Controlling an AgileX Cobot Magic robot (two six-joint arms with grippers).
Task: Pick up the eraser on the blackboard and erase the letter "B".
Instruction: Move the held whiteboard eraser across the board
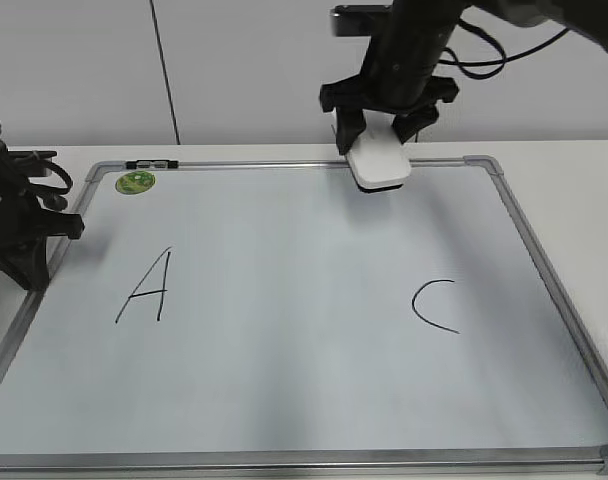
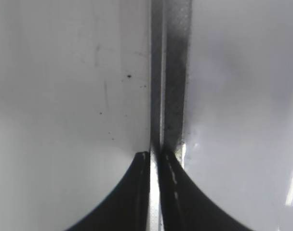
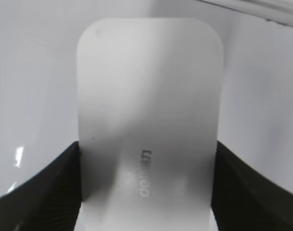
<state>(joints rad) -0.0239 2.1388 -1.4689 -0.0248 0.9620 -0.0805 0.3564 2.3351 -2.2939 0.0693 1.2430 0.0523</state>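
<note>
- Eraser (image 1: 380, 162) sits clamped in the right pincer (image 1: 384, 125) at the blackboard's (image 1: 314, 400) far edge, right of middle.
- Left pincer (image 2: 155, 159) rests nearly closed, empty, at the left frame.
- No letter "B" shows between A (image 1: 147, 287) and C (image 1: 434, 306); erasing looks finished, so releasing the eraser comes next.

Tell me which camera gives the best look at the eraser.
The right wrist view: the eraser fills it, held between the right gripper's fingers. The exterior view shows it small; the left wrist view doesn't show it.
</note>
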